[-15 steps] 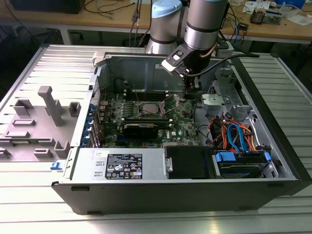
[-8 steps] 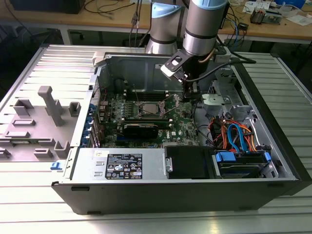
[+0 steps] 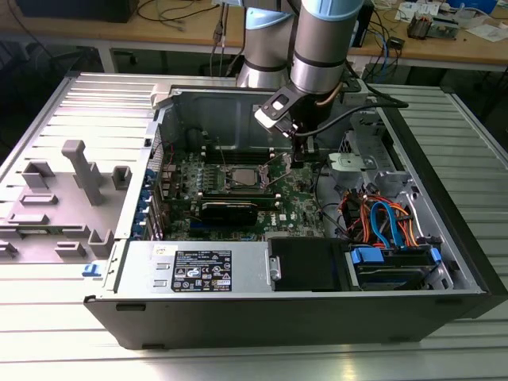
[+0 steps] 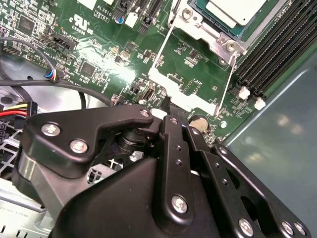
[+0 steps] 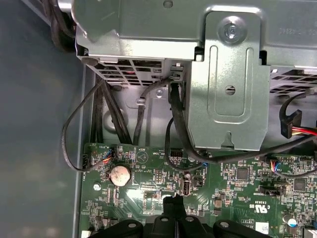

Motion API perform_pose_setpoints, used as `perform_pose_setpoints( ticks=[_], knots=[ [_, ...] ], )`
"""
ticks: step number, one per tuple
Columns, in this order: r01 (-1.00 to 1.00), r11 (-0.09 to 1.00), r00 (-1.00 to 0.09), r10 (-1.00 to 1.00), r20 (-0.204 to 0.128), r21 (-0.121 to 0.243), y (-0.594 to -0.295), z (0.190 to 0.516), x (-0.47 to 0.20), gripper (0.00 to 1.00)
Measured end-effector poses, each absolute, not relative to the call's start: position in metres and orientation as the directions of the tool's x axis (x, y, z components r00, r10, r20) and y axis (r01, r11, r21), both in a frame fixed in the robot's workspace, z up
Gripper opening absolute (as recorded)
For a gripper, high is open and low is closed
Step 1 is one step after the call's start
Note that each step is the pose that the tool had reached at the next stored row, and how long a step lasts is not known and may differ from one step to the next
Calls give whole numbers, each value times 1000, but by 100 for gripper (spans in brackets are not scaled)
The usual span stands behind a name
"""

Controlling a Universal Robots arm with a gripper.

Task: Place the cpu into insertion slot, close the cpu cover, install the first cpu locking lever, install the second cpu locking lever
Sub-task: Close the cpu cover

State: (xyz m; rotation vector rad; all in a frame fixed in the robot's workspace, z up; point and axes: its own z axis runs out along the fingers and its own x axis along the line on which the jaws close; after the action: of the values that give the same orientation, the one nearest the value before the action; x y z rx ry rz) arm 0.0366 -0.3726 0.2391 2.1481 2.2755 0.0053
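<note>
Right of centre in the exterior view, the black gripper (image 3: 301, 159) hangs empty, fingers seemingly pressed together. The small silver-grey square cpu (image 3: 242, 176) lies leftward, seated in the silver-rimmed insertion slot (image 4: 208, 32); the thin silver cpu cover (image 4: 183, 91) stands open between them.

Bright, even light; faint glare.

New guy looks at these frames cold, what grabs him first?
The robot arm reaching down into the open computer case, gripper low over the green motherboard. Then the cpu seated in the insertion slot mid-board, with the cpu cover swung open beside it in the second wrist view.
</note>
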Motion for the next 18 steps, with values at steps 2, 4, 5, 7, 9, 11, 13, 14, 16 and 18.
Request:
perform_pose_setpoints(
  ticks=[2, 4, 5, 7, 9, 11, 13, 14, 16, 18],
  knots=[
    [998, 58, -58, 998, -7, 11, -373, 239, 37, 11],
    [998, 57, -57, 998, -7, 14, -372, 239, 36, 11],
    [998, 57, -57, 998, -7, 16, -372, 239, 35, 11],
    [998, 58, -57, 998, -7, 20, -372, 239, 35, 11],
    [998, 58, -58, 998, -7, 20, -372, 239, 35, 11],
    [998, 58, -57, 998, -7, 20, -372, 239, 35, 11],
    [998, 58, -57, 998, -7, 20, -372, 239, 35, 11],
    [998, 58, -57, 998, -7, 20, -372, 239, 35, 11],
    [998, 58, -57, 998, -7, 20, -372, 239, 35, 11],
    [998, 58, -57, 998, -7, 21, -372, 239, 35, 11]
  ],
)
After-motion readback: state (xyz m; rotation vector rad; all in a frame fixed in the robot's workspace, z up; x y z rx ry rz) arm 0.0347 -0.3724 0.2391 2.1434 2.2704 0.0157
